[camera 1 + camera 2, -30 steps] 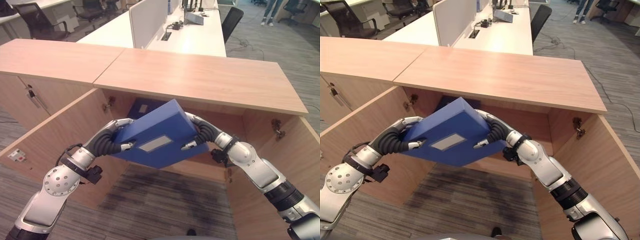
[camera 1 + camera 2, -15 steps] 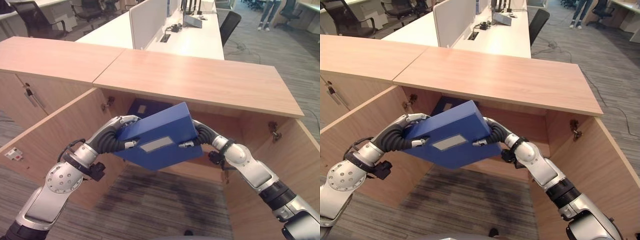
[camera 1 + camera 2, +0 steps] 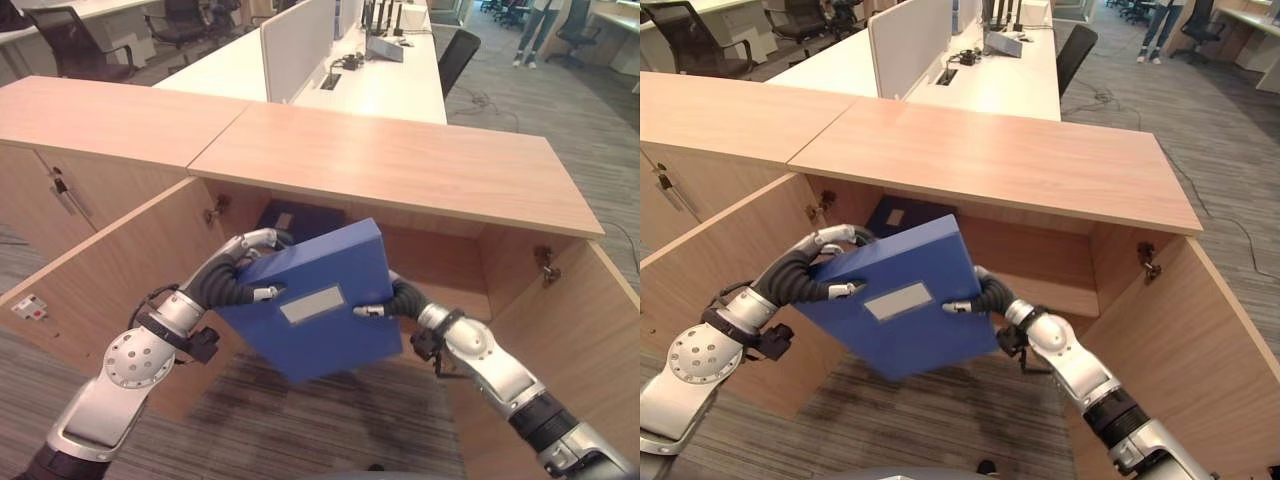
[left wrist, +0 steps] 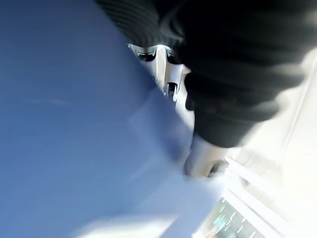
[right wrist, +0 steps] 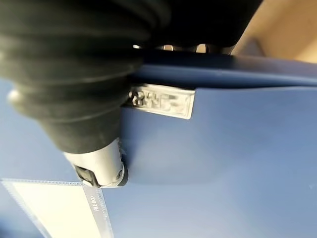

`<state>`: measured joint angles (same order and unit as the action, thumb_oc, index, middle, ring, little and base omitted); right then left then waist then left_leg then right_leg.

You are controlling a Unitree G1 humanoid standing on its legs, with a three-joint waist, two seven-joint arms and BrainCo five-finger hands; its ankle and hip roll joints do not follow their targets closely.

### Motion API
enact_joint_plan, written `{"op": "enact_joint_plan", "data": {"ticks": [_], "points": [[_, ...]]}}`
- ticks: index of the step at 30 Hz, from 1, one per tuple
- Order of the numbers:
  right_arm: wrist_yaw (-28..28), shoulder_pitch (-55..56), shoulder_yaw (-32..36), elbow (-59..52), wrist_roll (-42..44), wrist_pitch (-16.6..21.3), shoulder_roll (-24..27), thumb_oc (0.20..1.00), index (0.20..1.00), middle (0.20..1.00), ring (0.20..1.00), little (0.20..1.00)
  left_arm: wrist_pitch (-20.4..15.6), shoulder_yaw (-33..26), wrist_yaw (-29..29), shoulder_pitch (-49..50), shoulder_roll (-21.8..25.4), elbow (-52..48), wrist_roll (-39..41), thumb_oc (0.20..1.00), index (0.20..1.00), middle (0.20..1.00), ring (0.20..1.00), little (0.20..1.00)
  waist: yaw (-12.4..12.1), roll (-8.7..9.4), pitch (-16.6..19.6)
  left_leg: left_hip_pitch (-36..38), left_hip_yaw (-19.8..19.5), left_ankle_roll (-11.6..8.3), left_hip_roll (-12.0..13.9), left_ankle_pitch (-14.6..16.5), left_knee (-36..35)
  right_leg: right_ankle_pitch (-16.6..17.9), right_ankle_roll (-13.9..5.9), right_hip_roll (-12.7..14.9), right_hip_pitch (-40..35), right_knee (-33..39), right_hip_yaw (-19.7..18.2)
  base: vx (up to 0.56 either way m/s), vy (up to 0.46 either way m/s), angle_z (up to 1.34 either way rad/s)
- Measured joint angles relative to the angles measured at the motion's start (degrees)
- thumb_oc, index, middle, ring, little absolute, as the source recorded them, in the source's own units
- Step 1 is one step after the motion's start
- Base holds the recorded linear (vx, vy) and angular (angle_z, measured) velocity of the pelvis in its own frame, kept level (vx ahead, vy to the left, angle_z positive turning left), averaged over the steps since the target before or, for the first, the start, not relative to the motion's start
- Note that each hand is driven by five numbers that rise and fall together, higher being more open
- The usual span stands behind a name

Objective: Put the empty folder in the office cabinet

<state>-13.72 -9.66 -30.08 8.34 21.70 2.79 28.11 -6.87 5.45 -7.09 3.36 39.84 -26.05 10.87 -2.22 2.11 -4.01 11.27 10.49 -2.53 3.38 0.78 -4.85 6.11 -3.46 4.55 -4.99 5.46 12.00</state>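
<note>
The blue folder (image 3: 315, 305) is no longer in the office cabinet (image 3: 400, 165): it hangs in mid-air at the centre of the frame, in front of the open compartment and below the wooden top, held between both arms. The left robot hand (image 3: 243, 280) clasps its left edge, thumb on the front face and fingers curled over the top corner; the right robot hand (image 3: 385, 303) pinches the right edge, thumb on the face near the label. Both doors stand open, so what is left, by my reading, is to bring the folder down and clear of the cabinet. It is a thick, rigid box file with a pale rectangular label pocket, tilted with one corner pointing down. Another dark blue file (image 3: 295, 217) already lies inside, behind it.
</note>
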Motion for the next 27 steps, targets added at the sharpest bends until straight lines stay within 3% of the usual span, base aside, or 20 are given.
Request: {"op": "enact_joint_plan", "data": {"ticks": [6,9,12,15,18,20,22,23,24,25,26,27], "points": [[-2.5,9.6,-1.6,2.6,4.4,-4.1,-2.4,0.200,0.200,0.200,0.200,0.200,0.0,2.2,-1.4,4.7,-4.7,3.9,3.6,1.000,1.000,1.000,1.000,1.000,0.0,-0.75,-0.2,-0.3,-0.3,-0.04,0.0,0.0,0.0,-0.1,0.03,0.0,0.1,0.0,0.3,0.00,-0.054,0.03],[-2.2,15.4,3.8,4.5,6.0,-4.8,-2.5,0.200,0.200,0.200,0.200,0.200,0.7,-0.2,-0.9,9.4,-9.6,9.6,3.5,1.000,1.000,1.000,1.000,1.000,0.5,-1.40,0.0,-0.7,-1.1,-0.11,0.0,-0.1,0.2,-0.4,-0.14,0.1,0.0,0.0,1.0,-0.01,-0.088,0.11],[-1.0,18.9,9.1,8.4,6.6,-4.8,-3.2,0.200,0.200,0.200,0.200,0.200,2.2,-1.3,-0.4,14.9,-11.2,16.0,2.1,1.000,1.000,1.000,1.000,1.000,0.6,-1.52,0.0,-1.3,-1.6,-0.37,0.4,-0.3,0.1,-0.8,0.09,0.0,0.4,0.0,1.5,-0.02,-0.135,0.11],[0.7,18.4,14.3,13.2,8.8,-6.0,-5.0,0.200,0.200,0.200,0.200,0.200,5.5,-1.3,-0.1,17.0,-14.6,28.7,2.2,1.000,1.000,1.000,1.000,1.000,0.9,-1.61,0.0,-2.8,-2.0,-0.56,0.9,-0.2,1.2,-1.0,0.37,-0.2,1.0,0.0,1.9,-0.06,-0.157,0.08],[2.5,16.3,16.4,17.1,11.1,-7.2,-6.9,0.200,0.200,0.200,0.200,0.200,8.6,-1.1,0.8,16.2,-15.5,40.4,1.6,1.000,1.000,1.000,1.000,1.000,1.1,-0.66,-1.6,-7.1,-3.3,-1.40,2.1,1.5,7.7,-1.6,1.50,-0.9,2.2,-0.1,2.5,-0.08,-0.170,0.16],[3.1,15.1,16.3,18.0,12.3,-7.7,-7.2,0.200,0.200,0.200,0.200,0.200,9.6,-1.3,1.5,15.5,-16.3,46.3,1.7,1.000,1.000,1.000,1.000,1.000,-0.4,0.00,-4.3,-10.2,-4.1,-1.64,2.6,1.9,15.4,-1.7,2.84,-1.7,2.2,-0.8,1.8,-0.02,-0.115,-0.07],[3.6,13.4,16.1,19.1,13.2,-8.6,-7.6,0.200,0.200,0.200,0.200,0.200,11.0,-1.5,2.2,13.2,-17.3,52.2,1.7,1.000,1.000,1.000,1.000,1.000,-0.9,0.41,-6.5,-16.6,-5.8,-2.45,2.8,1.4,29.7,-2.8,4.42,-0.9,2.6,-3.3,0.6,0.02,-0.017,-0.12],[3.8,13.2,16.2,19.1,13.3,-8.6,-7.7,0.200,0.200,0.200,0.200,0.200,11.4,-1.2,2.6,13.2,-17.9,53.7,1.7,1.000,1.000,1.000,1.000,1.000,-1.3,0.63,-6.9,-21.6,-7.6,-3.62,2.8,-1.0,37.5,-3.0,4.85,-0.7,2.5,-3.2,0.1,0.05,0.026,-0.17],[3.9,13.3,16.1,19.2,13.3,-8.7,-8.1,0.200,0.200,0.200,0.200,0.200,11.6,-1.2,2.8,13.7,-18.2,53.7,1.7,1.000,1.000,1.000,1.000,1.000,-1.6,0.83,-7.1,-23.0,-8.1,-3.59,2.5,-0.9,38.4,-3.1,5.04,-0.2,3.0,-3.2,-0.2,0.09,0.053,-0.47],[4.1,13.1,15.2,18.9,13.4,-8.6,-7.9,0.200,0.200,0.200,0.200,0.200,11.8,-1.2,3.1,14.5,-19.0,53.5,1.8,1.000,1.000,1.000,1.000,1.000,-1.4,1.14,-7.6,-23.4,-7.8,-2.59,1.5,-0.3,34.5,-3.2,5.12,0.9,3.7,-2.6,-0.3,0.14,0.069,-0.60],[4.2,13.0,14.7,18.8,13.8,-8.5,-7.6,0.200,0.200,0.200,0.200,0.200,11.8,-1.2,3.4,14.1,-20.2,54.6,2.1,1.000,1.000,1.000,1.000,1.000,-1.2,0.25,-6.9,-23.0,-8.0,-2.13,0.0,-0.6,28.8,-3.4,4.78,1.0,3.7,-0.1,-1.4,0.25,0.132,-0.83],[4.3,12.1,14.3,18.3,14.9,-8.4,-5.8,0.200,0.200,0.200,0.200,0.200,11.7,-1.2,3.8,13.9,-22.6,55.5,2.5,1.000,1.000,1.000,1.000,1.000,-1.6,-2.98,-7.2,-22.0,-8.8,-2.27,1.9,-0.5,20.9,-5.3,5.78,-1.6,6.7,-7.0,-1.3,0.21,0.102,-0.58]]}}
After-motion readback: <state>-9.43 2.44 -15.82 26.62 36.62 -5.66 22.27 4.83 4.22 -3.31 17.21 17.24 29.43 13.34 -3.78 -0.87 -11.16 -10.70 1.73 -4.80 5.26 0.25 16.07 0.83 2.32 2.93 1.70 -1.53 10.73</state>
